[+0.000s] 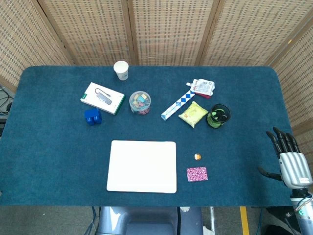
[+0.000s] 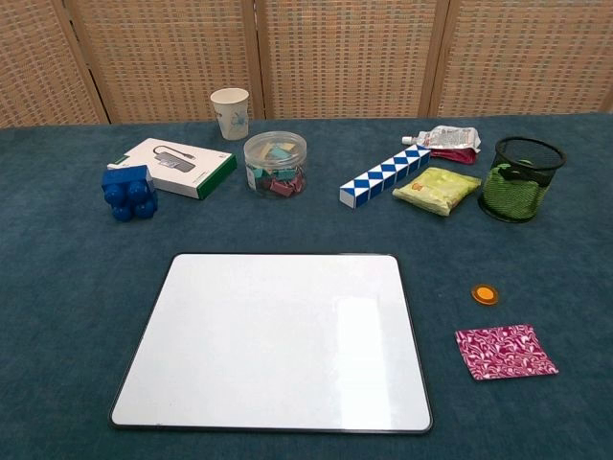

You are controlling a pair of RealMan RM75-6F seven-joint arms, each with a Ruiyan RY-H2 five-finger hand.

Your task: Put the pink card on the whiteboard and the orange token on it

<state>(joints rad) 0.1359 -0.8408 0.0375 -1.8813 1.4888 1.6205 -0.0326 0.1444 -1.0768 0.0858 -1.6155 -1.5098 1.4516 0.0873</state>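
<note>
Blue cloth covers the table [image 1: 49,161], and on it, near the front edge, the whiteboard [image 2: 273,340] lies flat with its surface bare. Just to its right, apart from its edge, lies the pink card [image 2: 505,351], flat on the cloth and patterned in pink and white. The orange token [image 2: 485,294] sits on the cloth just behind the card, close to it but not touching. Neither thing is on the board yet. The right hand [image 1: 289,164] shows only in the head view, at the table's right edge, well apart from the card and the token; its dark fingers [image 1: 281,139] point away from the robot and lie slightly apart, with the thumb out to the side, and it holds nothing. The left hand shows in neither view. Across the back of the table stand a paper cup [image 2: 230,113], a white and green box [image 2: 178,167], a blue block [image 2: 128,193], a clear tub [image 2: 275,164] of coloured bits, a blue and white folding strip [image 2: 383,176], a pouch [image 2: 450,140], a yellow-green packet [image 2: 437,189] and a black mesh cup [image 2: 522,178].
</note>
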